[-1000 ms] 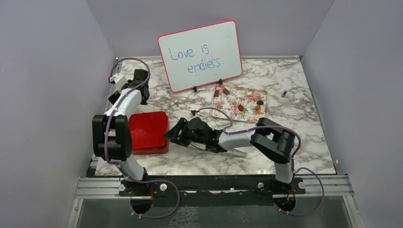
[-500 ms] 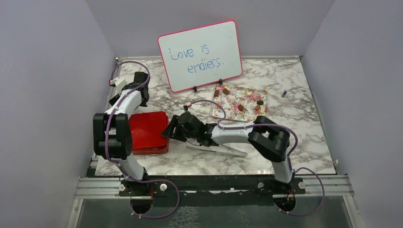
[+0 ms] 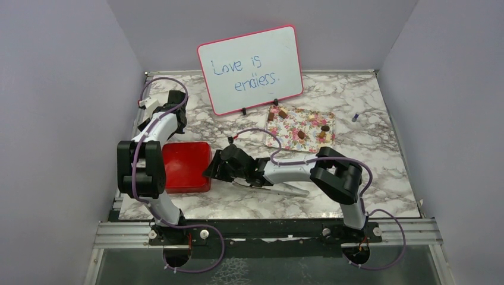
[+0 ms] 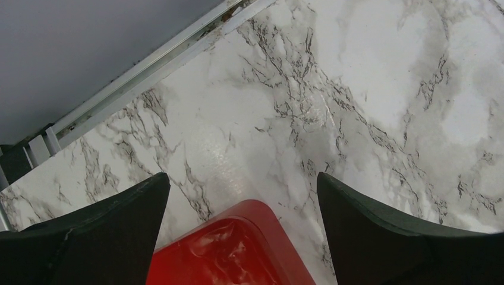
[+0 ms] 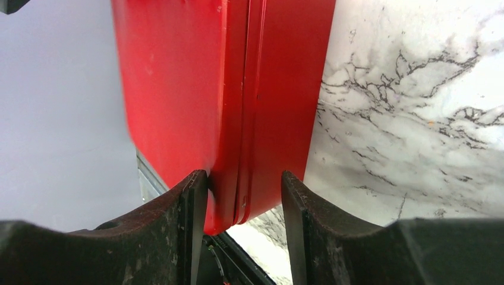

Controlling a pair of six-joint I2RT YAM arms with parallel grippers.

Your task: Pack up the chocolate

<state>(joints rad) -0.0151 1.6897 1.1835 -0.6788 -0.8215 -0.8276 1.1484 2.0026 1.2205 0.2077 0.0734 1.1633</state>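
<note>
Right fingers (image 5: 178, 225) straddle the right-hand edge of the red box (image 5: 196, 89), one on each side of the seam where lid meets base. The left-hand one in the wrist view looks pressed against the red shell. I cannot tell whether the other is touching yet, so I cannot say whether this is a firm pinch or only a bracket around the edge. Left fingers (image 4: 107, 231) are spread wide and grasp nothing; they hang over the bare marble desk (image 3: 356, 172) with the box's far corner just below and between them.

None of the chocolate (image 3: 301, 135) is near either arm's fingers. The pieces sit scattered on the flower-patterned tray (image 3: 288, 141), just right of the desk's centre, in front of the whiteboard (image 3: 249, 68). From the right fingers the tray lies to the right and farther away, well apart from the box. The right arm's base is much nearer to it than the left arm, which is on the far left side of the box.

The box appears shut, so the step in hand is probably opening or steadying it before any piece can go in. What matters for that is the seam, which runs lengthwise between the right fingers, along the box's near-to-far edge. A lift would have to catch the lid alone; gripping both halves would only raise the whole box.
</note>
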